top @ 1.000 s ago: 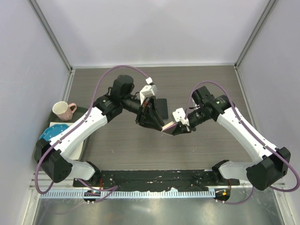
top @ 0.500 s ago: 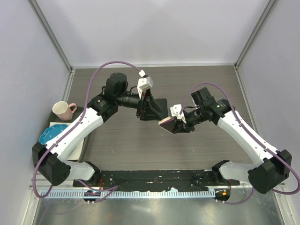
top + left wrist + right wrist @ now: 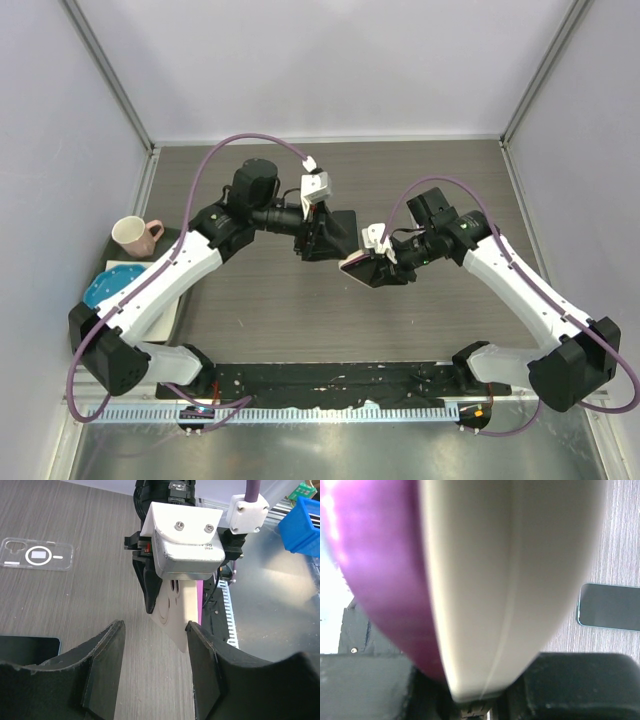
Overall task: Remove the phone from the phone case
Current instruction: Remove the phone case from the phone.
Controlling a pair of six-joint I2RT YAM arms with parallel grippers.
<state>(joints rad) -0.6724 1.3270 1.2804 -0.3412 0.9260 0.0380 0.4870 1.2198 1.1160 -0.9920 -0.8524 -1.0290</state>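
The phone in its beige case point(image 3: 358, 264), with a purple edge showing, is held tilted above the table in my right gripper point(image 3: 370, 268), which is shut on it. In the right wrist view the cased phone point(image 3: 485, 580) fills the frame above the gripper point(image 3: 475, 692). In the left wrist view the case point(image 3: 184, 611) hangs below the right gripper's white housing. My left gripper point(image 3: 155, 667) is open and empty, just short of the case's lower tip. In the top view it point(image 3: 333, 243) sits just left of the case.
A separate dark phone point(image 3: 347, 227) lies flat on the table under the left gripper; it also shows in the wrist views point(image 3: 25, 647) point(image 3: 610, 607). A clear empty case point(image 3: 37, 555) lies further off. A mug point(image 3: 133, 235) and a blue dish point(image 3: 108, 283) are at the left edge.
My left gripper has drawn back from the cased phone. My right gripper has stayed about where it was with the cased phone still in it.
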